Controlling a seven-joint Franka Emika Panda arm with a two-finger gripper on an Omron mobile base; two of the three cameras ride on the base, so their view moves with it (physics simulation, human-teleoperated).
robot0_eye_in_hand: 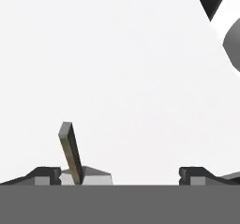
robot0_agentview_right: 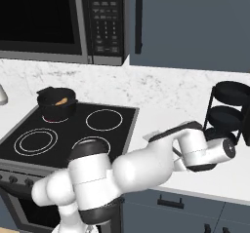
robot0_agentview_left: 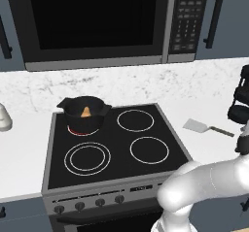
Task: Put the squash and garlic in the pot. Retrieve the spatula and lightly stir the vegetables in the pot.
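Spatula (robot0_agentview_left: pixel 206 127): pale grey squarish blade, thin dark handle, flat on counter; gripper (robot0_eye_in_hand: pixel 119 174) fingers wide apart, holding nothing.

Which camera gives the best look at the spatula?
The left base view: the whole spatula lies on the counter right of the stove. The hand view catches just its dark handle and part of the blade; in the right base view the arm covers most of it.

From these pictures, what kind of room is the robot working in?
A home kitchen, rendered. A black stovetop carries the pot on a burner, a microwave hangs above it, and a spatula lies on the white counter.
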